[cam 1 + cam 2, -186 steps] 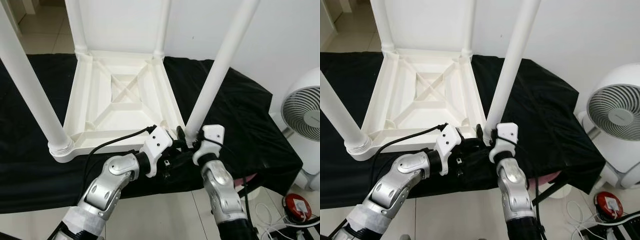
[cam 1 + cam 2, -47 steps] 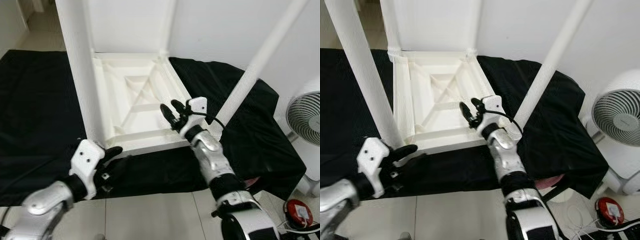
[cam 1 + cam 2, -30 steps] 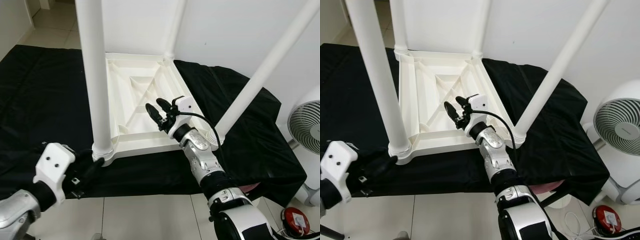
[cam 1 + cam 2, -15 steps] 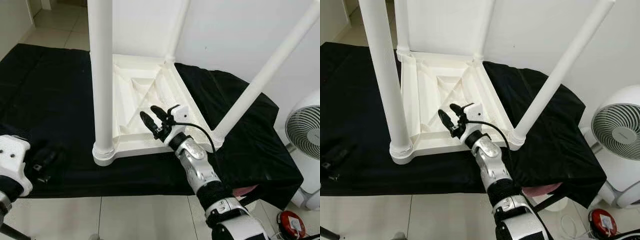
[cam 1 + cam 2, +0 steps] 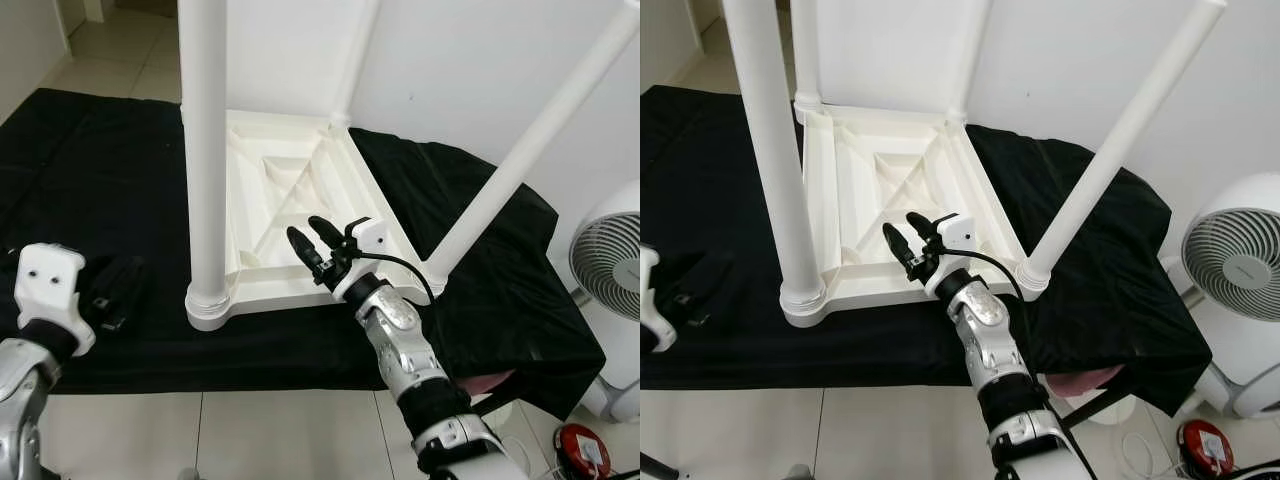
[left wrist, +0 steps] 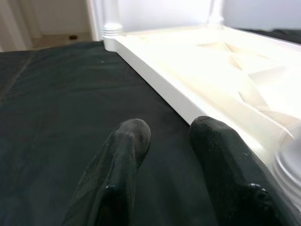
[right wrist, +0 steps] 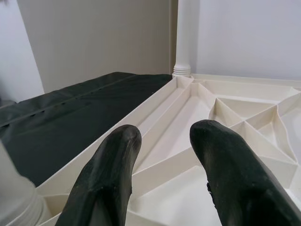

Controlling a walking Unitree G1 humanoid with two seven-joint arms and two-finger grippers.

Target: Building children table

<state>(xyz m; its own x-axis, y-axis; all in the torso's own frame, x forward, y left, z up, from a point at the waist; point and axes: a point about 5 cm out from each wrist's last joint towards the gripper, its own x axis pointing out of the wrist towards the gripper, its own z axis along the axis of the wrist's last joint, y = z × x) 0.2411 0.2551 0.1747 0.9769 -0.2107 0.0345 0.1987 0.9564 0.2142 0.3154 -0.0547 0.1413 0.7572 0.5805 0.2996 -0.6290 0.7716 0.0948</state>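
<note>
the right gripper hangs over the near edge of the upturned white table, its 2 black fingers spread apart with nothing between them, tips pointing toward the ribbed underside of the tabletop. the right wrist view looks between those fingers at the cross-ribs and at a far leg socket.

the left gripper sits low over the black cloth, off to the robot's left of the table and apart from it. its 2 fingers are parted and hold nothing; the left wrist view shows them above the dark cloth with the table's white rim just beyond.

the table lies upside down on the cloth, tabletop down, 4 white legs standing up from its corners. the near left leg rises straight from a ringed socket at the front corner, between the 2 grippers. the near right leg leans away to the robot's right.

beyond the cloth's right side stands a white fan. a small red object and white cables lie on the tiled floor near it.
</note>
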